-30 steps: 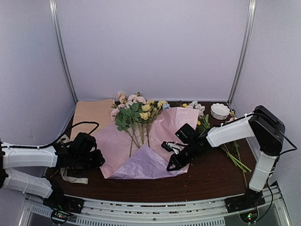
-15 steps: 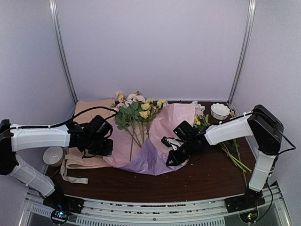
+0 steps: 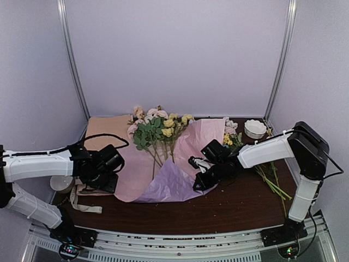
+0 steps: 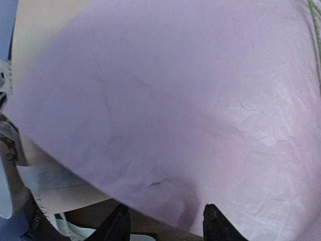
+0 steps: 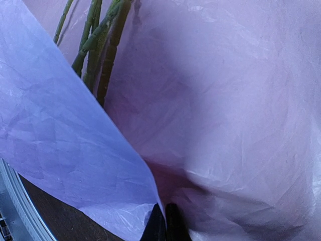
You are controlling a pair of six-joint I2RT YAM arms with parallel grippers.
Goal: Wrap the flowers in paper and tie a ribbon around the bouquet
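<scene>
My right gripper (image 5: 165,226) pinches the paper (image 3: 163,185), lilac flap folded over pink, stems (image 5: 100,45) inside; my left gripper (image 4: 164,226) gapes at its crinkled edge.

Paper (image 3: 180,183): showing lilac-purple on one face, pale pink on the other.
Flowers (image 3: 158,128): showing pale pink and yellow blooms, green leaves.
Ribbon (image 3: 86,207): showing cream-beige, left of paper.
Table (image 3: 240,202): showing dark brown.

**Flowers on half-folded paper**

The paper (image 3: 185,150) lies mid-table, pale pink face up. Its near corner is folded over the stems, showing lilac, and is pinched in my right claw (image 5: 163,223). The flowers (image 3: 158,128), pink roses and yellow blooms, lie on it with heads toward the far edge. The cream ribbon (image 4: 47,176) lies loose beside the paper's left edge.
</scene>
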